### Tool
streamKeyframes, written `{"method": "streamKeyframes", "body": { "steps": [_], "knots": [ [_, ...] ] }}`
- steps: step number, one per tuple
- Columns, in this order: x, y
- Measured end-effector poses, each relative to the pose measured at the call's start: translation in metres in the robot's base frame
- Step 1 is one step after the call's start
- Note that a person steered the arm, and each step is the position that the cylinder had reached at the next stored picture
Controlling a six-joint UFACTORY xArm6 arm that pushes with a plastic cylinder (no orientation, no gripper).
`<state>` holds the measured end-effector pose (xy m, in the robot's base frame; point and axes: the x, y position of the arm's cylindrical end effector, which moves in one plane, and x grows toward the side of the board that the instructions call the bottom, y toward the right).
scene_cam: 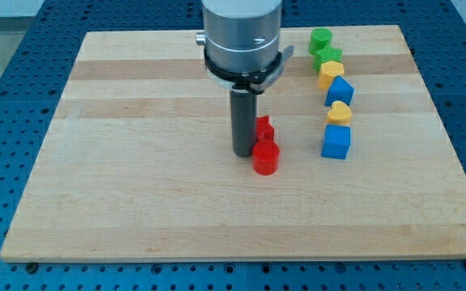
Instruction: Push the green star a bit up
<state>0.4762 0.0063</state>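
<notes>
At the view's top right of the wooden desk, a column of small blocks runs downward: a green cylinder-like block at the top, then the green star touching it from below, then a yellow block, a blue block, a yellow heart and a blue cube. The star sits wedged between its green neighbour above and the yellow block below, so there is hardly any free room around it.

There are no jaws on this arm; it ends in a dark rod, and my tip rests on the desk near the middle, just left of two red blocks, well apart from the star.

The star looks like a light, rigid piece that should slide easily on the smooth wood. Being pointed, it will likely spin if struck off-centre. There is nothing to grip, so contact should come at its lower edge, square on the middle. That edge seems blocked by the yellow block, and pushing up would probably shove the green neighbour along too.
</notes>
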Motion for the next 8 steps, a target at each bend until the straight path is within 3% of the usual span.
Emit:
{"method": "streamKeyframes", "body": {
  "steps": [3,5,8],
  "knots": [
    [0.014,0.017],
    [0.047,0.014],
    [0.024,0.034]
  ]
}}
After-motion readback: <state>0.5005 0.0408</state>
